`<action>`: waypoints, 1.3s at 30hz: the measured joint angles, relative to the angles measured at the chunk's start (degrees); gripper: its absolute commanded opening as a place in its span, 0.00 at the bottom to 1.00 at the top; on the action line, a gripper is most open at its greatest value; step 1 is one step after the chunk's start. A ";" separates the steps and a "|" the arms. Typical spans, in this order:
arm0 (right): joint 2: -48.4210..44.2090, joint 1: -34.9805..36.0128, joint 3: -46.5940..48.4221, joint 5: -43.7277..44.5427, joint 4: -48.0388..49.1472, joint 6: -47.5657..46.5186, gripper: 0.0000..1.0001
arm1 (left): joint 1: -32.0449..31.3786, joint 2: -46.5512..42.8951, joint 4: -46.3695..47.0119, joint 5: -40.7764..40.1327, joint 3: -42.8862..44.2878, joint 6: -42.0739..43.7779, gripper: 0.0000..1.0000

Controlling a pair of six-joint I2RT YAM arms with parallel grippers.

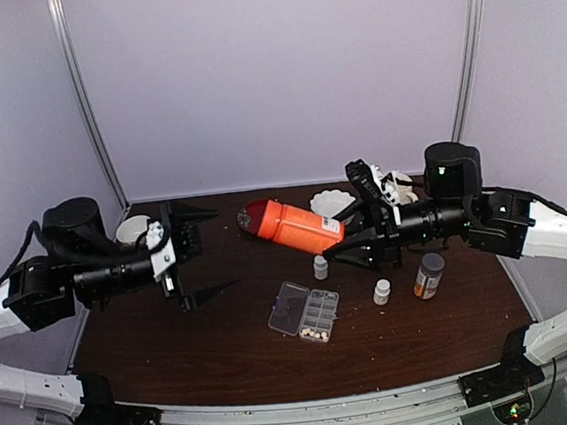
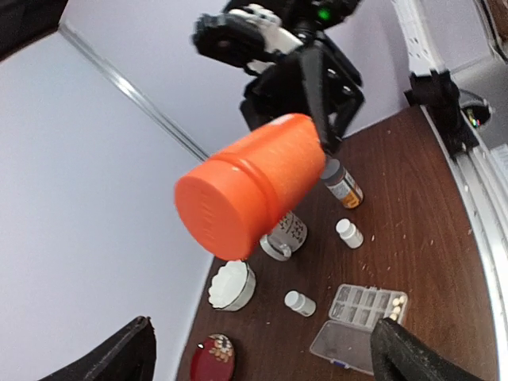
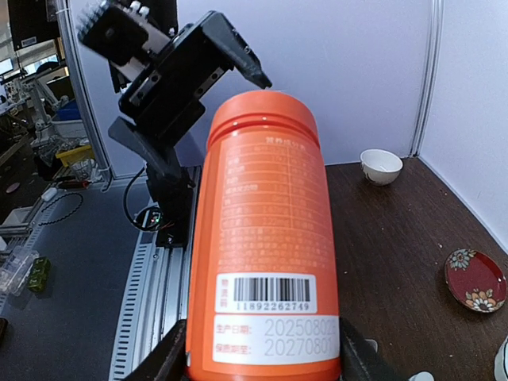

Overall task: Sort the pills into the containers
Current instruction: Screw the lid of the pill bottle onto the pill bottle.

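The clear pill box [image 1: 305, 311] lies open at the table's middle front, lid flap to the left. A few cream pills [image 1: 315, 334] sit in its near-end cells. The box [image 2: 361, 313] and pills [image 2: 394, 305] also show in the left wrist view. My right gripper [image 1: 351, 236] is shut on the base of a big orange bottle [image 1: 290, 226], held in the air on its side, cap on and pointing left. In the right wrist view the bottle [image 3: 266, 254] fills the jaws of the gripper [image 3: 262, 365]. My left gripper [image 1: 199, 253] is wide open and empty, left of the cap [image 2: 226, 202].
One small white bottle [image 1: 321, 266] [image 1: 383, 291] and a grey-capped amber bottle [image 1: 429, 275] stand right of the box, another small white bottle just behind it. A white fluted bowl [image 1: 332, 203], a white cup [image 1: 132, 229] and a red saucer [image 2: 210, 357] sit along the back.
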 measured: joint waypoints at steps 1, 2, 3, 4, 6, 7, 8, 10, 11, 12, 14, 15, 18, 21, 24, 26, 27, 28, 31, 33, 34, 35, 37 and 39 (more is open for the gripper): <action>-0.02 0.00 0.00 -0.11 -0.13 -0.48 0.00 | 0.00 1.29 -1.33 -0.44 2.43 -4.68 0.97; -0.02 0.00 0.00 -0.22 -0.24 -1.07 0.00 | 0.00 2.75 -2.71 -0.66 5.09 -8.96 0.97; -0.02 0.02 0.00 -0.33 -0.35 -1.79 0.00 | 0.07 3.89 -3.61 -0.50 7.06 -12.15 0.98; -0.02 0.13 0.00 -0.46 -0.55 -2.47 0.00 | 0.11 4.63 -4.07 -0.17 8.24 -14.64 0.97; -0.02 0.55 0.09 -0.74 -1.40 -4.35 0.00 | 0.11 5.35 -4.28 1.25 8.87 -19.28 0.98; -0.02 0.85 0.37 -0.79 -2.51 -5.31 0.00 | 0.11 5.42 -4.44 1.99 8.59 -20.72 0.98; -0.02 1.11 0.59 -0.81 -3.28 -6.19 0.00 | 0.11 5.42 -4.44 2.86 8.17 -21.86 0.98; -0.02 1.99 1.22 -0.79 -4.90 -8.09 0.00 | 0.11 5.33 -4.37 5.31 7.04 -23.80 0.98; -0.02 2.29 1.49 -0.79 -5.38 -8.83 0.00 | 0.11 5.33 -4.48 6.75 6.64 -24.57 0.98; -0.02 2.75 1.64 -0.79 -5.79 -9.51 0.00 | 0.11 5.51 -4.66 7.98 6.54 -25.18 0.98; -0.02 3.67 1.77 -0.52 -6.56 -10.88 0.00 | 0.11 6.08 -4.81 9.46 6.75 -25.94 0.98; -0.02 4.11 1.79 -0.24 -6.99 -11.54 0.00 | 0.11 6.62 -5.14 10.21 7.10 -26.29 0.97; 0.00 5.57 1.86 0.72 -8.11 -13.35 0.00 | 0.17 9.05 -5.84 11.93 8.22 -26.97 0.98; 0.35 6.62 2.84 1.75 -9.51 -14.73 0.00 | 0.22 10.67 -6.19 13.11 8.28 -27.36 0.95; 0.63 7.15 3.63 2.25 -9.97 -15.50 0.00 | 0.22 11.10 -6.56 14.27 8.31 -27.52 0.90; 0.68 7.17 3.76 2.51 -10.01 -15.91 0.00 | 0.22 11.13 -6.95 14.91 8.61 -27.52 0.89; 0.79 7.17 3.85 2.69 -10.10 -16.15 0.00 | 0.22 11.10 -7.04 15.19 8.76 -27.52 0.90; 0.92 7.17 4.00 2.75 -10.29 -16.31 0.00 | 0.22 11.10 -7.04 15.43 8.90 -27.52 0.91; 1.27 7.28 4.26 2.89 -10.45 -16.79 0.00 | 0.22 11.10 -7.04 16.00 8.92 -27.52 0.94; 1.46 7.34 4.28 2.91 -10.67 -16.98 0.00 | 0.22 11.08 -6.97 16.46 8.92 -27.50 0.93; 1.55 7.48 4.28 2.93 -10.84 -17.03 0.00 | 0.22 11.06 -6.93 16.68 8.92 -27.50 0.92; 1.64 7.54 4.28 2.97 -11.02 -17.14 0.00 | 0.22 11.04 -6.86 16.87 8.92 -27.50 0.91; 1.75 7.54 4.28 3.10 -11.32 -17.31 0.00 | 0.22 10.99 -6.58 17.18 8.92 -27.45 0.87; 1.77 7.58 4.28 3.13 -11.47 -17.42 0.00 | 0.22 10.99 -6.14 17.42 8.92 -27.41 0.83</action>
